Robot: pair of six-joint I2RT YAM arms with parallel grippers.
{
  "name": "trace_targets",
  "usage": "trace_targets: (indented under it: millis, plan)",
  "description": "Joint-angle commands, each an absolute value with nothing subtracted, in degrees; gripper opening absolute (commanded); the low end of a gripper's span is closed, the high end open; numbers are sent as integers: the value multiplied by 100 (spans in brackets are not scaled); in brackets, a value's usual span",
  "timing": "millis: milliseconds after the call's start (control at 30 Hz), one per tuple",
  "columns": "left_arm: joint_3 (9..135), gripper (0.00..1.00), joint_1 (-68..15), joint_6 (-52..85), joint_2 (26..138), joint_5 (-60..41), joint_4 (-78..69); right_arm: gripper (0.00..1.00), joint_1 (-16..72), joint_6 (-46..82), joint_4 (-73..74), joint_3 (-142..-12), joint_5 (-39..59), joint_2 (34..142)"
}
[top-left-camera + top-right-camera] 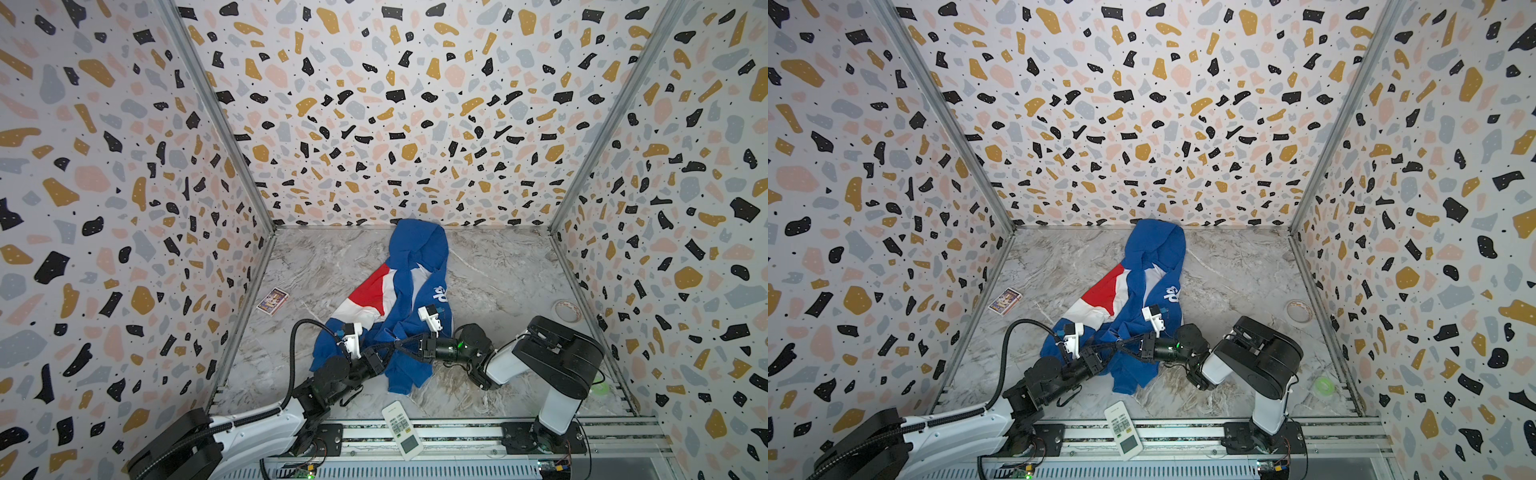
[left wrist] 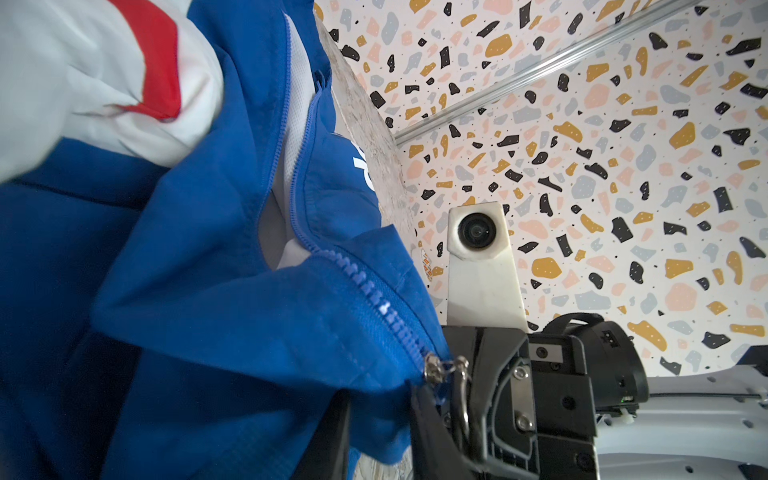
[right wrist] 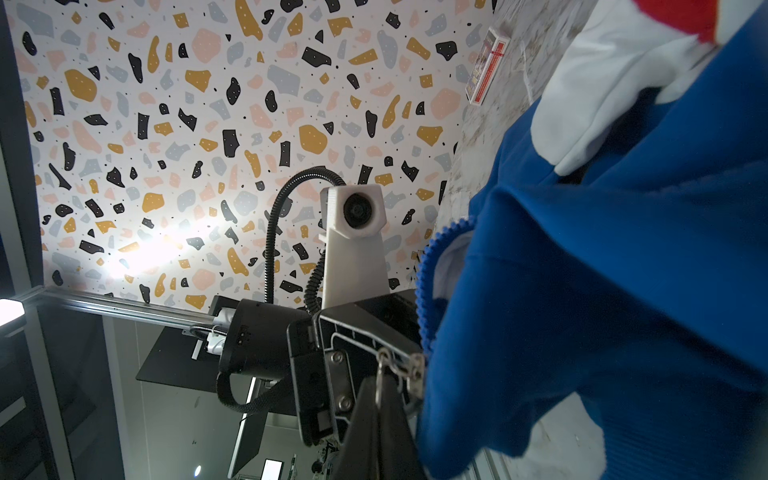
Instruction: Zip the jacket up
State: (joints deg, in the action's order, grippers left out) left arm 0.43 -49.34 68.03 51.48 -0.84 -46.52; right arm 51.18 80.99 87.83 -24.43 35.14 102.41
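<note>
Terrazzo-print walls [image 1: 415,104] box in a marble-look desk [image 1: 498,270], and the jacket [image 1: 401,303] is lying crumpled roughly in the middle of it. The hood points at the back wall and the hem sits toward the arms. You can see the red and white bands on its left side in both top views.

Both arms reach in low and meet tip to tip over the lower front of the jacket. The right fingers [image 3: 374,432] are closed tight, pinching the metal ring pull [image 2: 459,363] that hangs off the zipper slider [image 2: 433,370]. The slider sits way down near the hem, and above it the zip is open with white lining showing.

The left fingers [image 2: 332,440] are a bit apart with blue hem fabric between them, right next to the slider. Honestly can't tell if they're actually gripping it or just sitting around it.

Other stuff on the desk:
- a small card box [image 1: 272,301] over by the left wall
- a tape roll [image 1: 566,311] near the right wall
- a white remote [image 1: 402,430] hanging over the front rail
</note>
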Motion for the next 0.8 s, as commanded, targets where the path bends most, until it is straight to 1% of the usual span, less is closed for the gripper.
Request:
trace_targets:
  millis: [0, 67, 200, 333, 433, 533, 600, 633, 667, 767]
  plan:
    - [-290, 34, -4957, 6732, 5192, -185, -5062, 0, 5124, 8095, 8923, -2432, 3542, 10205]
    - [-279, 38, -4952, 6741, 5169, -180, -5062, 0, 5121, 8095, 8922, -2431, 3555, 10209]
    - [-262, 43, -4953, 6748, 5109, -180, -5041, 0, 5124, 8101, 8921, -2435, 3561, 10214]
    - [-212, 43, -4949, 6733, 5115, -176, -4966, 0, 5121, 8117, 8947, -2464, 3577, 10238]
    - [-152, 39, -4956, 6728, 5215, -176, -5022, 0, 5124, 8121, 8947, -2494, 3591, 10232]
    - [-86, 30, -4953, 6729, 5382, -160, -5205, 0, 5119, 8123, 8947, -2507, 3596, 10232]
    - [-34, 10, -4955, 6748, 5515, -133, -5318, 0, 5117, 8130, 8941, -2489, 3596, 10232]
    - [-19, 3, -4958, 6750, 5564, -117, -5344, 0, 5121, 8130, 8934, -2487, 3601, 10238]
    - [6, 0, -4962, 6745, 5617, -114, -5404, 0, 5119, 8131, 8917, -2490, 3604, 10239]
    - [62, 0, -4960, 6715, 5745, -121, -5560, 0, 5103, 8077, 8700, -2516, 3681, 10175]
